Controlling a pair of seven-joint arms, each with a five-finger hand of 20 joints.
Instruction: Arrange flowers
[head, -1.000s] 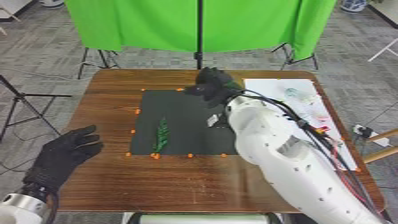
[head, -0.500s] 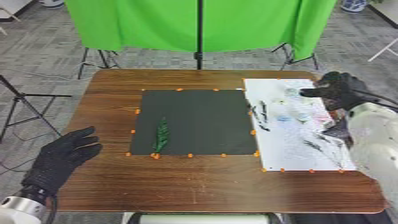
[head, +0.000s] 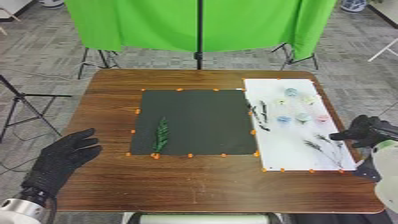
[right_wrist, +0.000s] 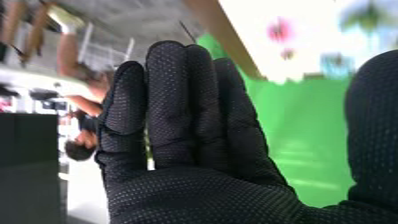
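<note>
In the head view my right hand (head: 362, 131) is at the right table edge, beside the white sheet (head: 282, 140). The right wrist view has the same hand (right_wrist: 191, 115) open, its straight fingers holding nothing. My left hand (head: 64, 159) rests open and empty over the table's left side. A green leaf sprig (head: 162, 136) lies on the left part of the black mat (head: 209, 122). On the white sheet are small flowers, among them a blue one (head: 283, 119) and a pink one (head: 322, 119), plus dark sprigs (head: 264, 112) and thin stems (head: 314, 145).
Orange markers (head: 190, 155) line the edges of the mat and the sheet. The brown table (head: 169, 187) extends around them. A green cloth (head: 147, 25) hangs beyond its far edge, with tripod legs on the floor.
My right hand has swung from above the mat's far right corner across the white sheet to the table's right edge, uncovering the flowers. My left hand and the green sprig have stayed put.
</note>
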